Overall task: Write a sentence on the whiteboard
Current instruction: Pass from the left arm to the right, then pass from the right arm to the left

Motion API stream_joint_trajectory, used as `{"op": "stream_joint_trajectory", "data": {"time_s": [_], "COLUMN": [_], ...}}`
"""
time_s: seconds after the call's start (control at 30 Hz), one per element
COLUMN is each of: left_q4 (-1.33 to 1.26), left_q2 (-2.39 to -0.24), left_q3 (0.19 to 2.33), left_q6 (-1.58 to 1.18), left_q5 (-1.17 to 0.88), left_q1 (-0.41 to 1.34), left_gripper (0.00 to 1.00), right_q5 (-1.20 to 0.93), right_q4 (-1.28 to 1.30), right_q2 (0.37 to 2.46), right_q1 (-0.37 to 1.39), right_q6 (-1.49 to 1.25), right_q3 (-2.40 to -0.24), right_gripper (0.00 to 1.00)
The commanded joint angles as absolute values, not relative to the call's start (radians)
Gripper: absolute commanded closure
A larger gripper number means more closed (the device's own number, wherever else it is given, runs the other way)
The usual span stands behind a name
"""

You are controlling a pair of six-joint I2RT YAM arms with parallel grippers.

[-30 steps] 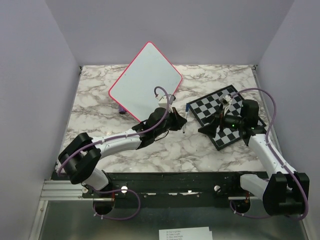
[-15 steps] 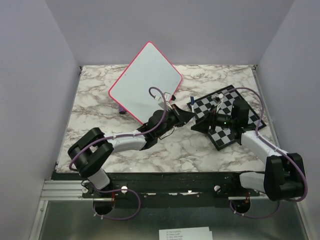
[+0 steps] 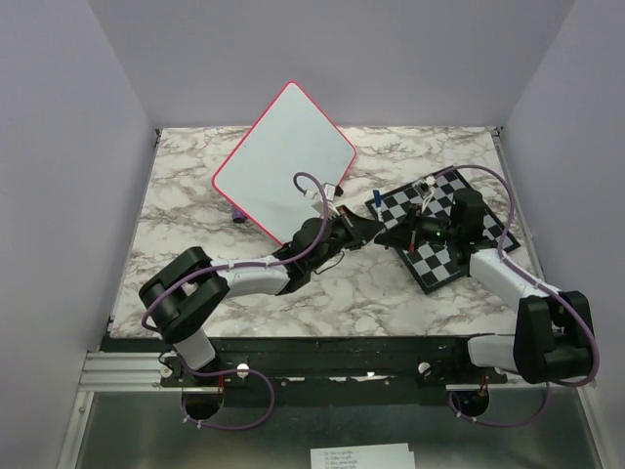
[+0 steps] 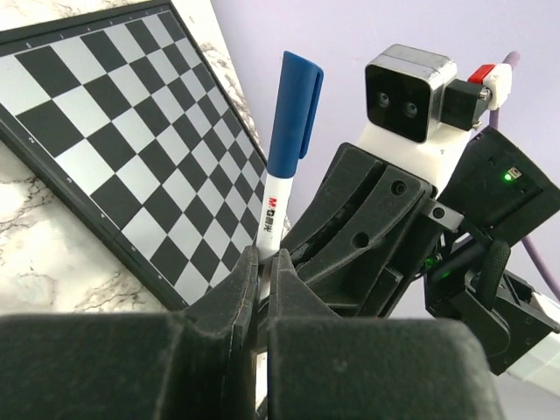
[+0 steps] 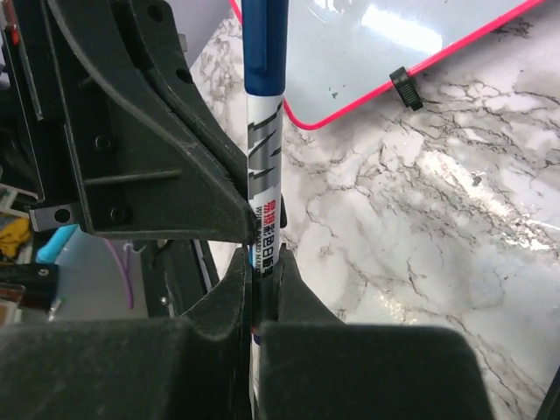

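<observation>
— Close in front of us, the marker (image 4: 289,131) stands upright, blue cap up. The left gripper (image 4: 265,262) and right gripper (image 5: 258,262) both pinch its barrel.
— And the whiteboard (image 3: 283,156)?
— Farther back, off to our left, nearer the left gripper; we see it blank.

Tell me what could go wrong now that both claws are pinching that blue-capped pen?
1. The left gripper and right gripper clamp the marker at nearly the same spot; an uneven pull might tilt it or drop it by the chessboard.
2. Their fingers sit very close and may collide.
3. The blue cap is on, so the whiteboard cannot be written on yet.
</observation>
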State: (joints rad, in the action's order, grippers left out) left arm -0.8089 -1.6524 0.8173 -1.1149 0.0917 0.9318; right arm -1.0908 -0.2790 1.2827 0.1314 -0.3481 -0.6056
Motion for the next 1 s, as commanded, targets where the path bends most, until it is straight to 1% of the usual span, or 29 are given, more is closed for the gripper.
{"op": "stream_joint_trajectory", "data": {"time_s": [0.0, 0.07, 0.1, 0.13, 0.17, 0.2, 0.23, 0.27, 0.3, 0.33, 0.37, 0.4, 0.43, 0.47, 0.53, 0.57, 0.67, 0.8, 0.83, 0.97], "left_q4": [-0.854, -0.828, -0.818, -0.789, -0.77, -0.747, -0.7, -0.672, -0.628, -0.524, -0.475, -0.428, -0.364, -0.347, -0.31, -0.302, -0.31, -0.311, -0.295, -0.206], "left_q2": [-1.628, -1.577, -1.553, -1.502, -1.471, -1.441, -1.375, -1.343, -1.31, -1.255, -1.232, -1.217, -1.194, -1.184, -1.183, -1.187, -1.207, -1.242, -1.264, -1.325], "left_q3": [0.801, 0.785, 0.776, 0.752, 0.738, 0.723, 0.694, 0.68, 0.67, 0.67, 0.675, 0.681, 0.696, 0.701, 0.73, 0.741, 0.753, 0.772, 0.793, 0.86], "left_q6": [-1.074, -1.028, -1.014, -1.0, -0.973, -0.959, -0.941, -0.925, -0.887, -0.858, -0.829, -0.763, -0.734, -0.704, -0.637, -0.629, -0.624, -0.614, -0.606, -0.542], "left_q5": [0.086, 0.077, 0.043, 0.019, 0.002, -0.046, -0.128, -0.168, -0.199, -0.286, -0.326, -0.378, -0.426, -0.528, -0.619, -0.693, -0.733, -0.762, -0.764, -0.742], "left_q1": [0.936, 0.922, 0.913, 0.881, 0.864, 0.839, 0.794, 0.763, 0.74, 0.714, 0.668, 0.651, 0.632, 0.618, 0.617, 0.617, 0.623, 0.644, 0.662, 0.699], "left_gripper": [0.88, 0.61, 0.35, 0.26, 0.19, 0.1, 0.06, 0.05, 0.01, 0.01, 0.01, 0.01, 0.01, 0.01, 0.01, 0.01, 0.03, 0.07, 0.1, 0.19], "right_q5": [-1.092, -1.094, -1.098, -1.101, -1.089, -1.08, -1.065, -1.048, -1.055, -1.066, -1.092, -1.109, -1.114, -1.112, -1.12, -1.124, -1.117, -1.123, -1.124, -1.118], "right_q4": [-0.157, -0.103, -0.015, 0.051, 0.117, 0.255, 0.309, 0.352, 0.429, 0.474, 0.515, 0.619, 0.664, 0.701, 0.814, 0.831, 0.862, 0.868, 0.88, 0.911], "right_q2": [1.313, 1.316, 1.315, 1.312, 1.315, 1.316, 1.318, 1.318, 1.316, 1.318, 1.322, 1.341, 1.354, 1.367, 1.411, 1.422, 1.425, 1.417, 1.419, 1.433], "right_q1": [0.138, 0.14, 0.14, 0.138, 0.138, 0.138, 0.138, 0.138, 0.138, 0.143, 0.146, 0.152, 0.175, 0.189, 0.221, 0.23, 0.264, 0.275, 0.281, 0.305], "right_q6": [-0.264, -0.207, -0.099, -0.034, 0.045, 0.116, 0.237, 0.283, 0.326, 0.409, 0.444, 0.496, 0.574, 0.604, 0.707, 0.719, 0.761, 0.775, 0.785, 0.816], "right_q3": [-0.682, -0.716, -0.73, -0.747, -0.799, -0.823, -0.851, -0.868, -0.894, -0.909, -0.922, -0.955, -0.971, -0.988, -1.028, -1.035, -1.042, -1.038, -1.04, -1.048], "right_gripper": [0.99, 1.0, 0.99, 1.0, 0.99, 1.0, 0.99, 0.99, 0.99, 0.99, 1.0, 1.0, 1.0, 0.99, 0.99, 0.99, 0.99, 0.99, 0.99, 0.99]}}
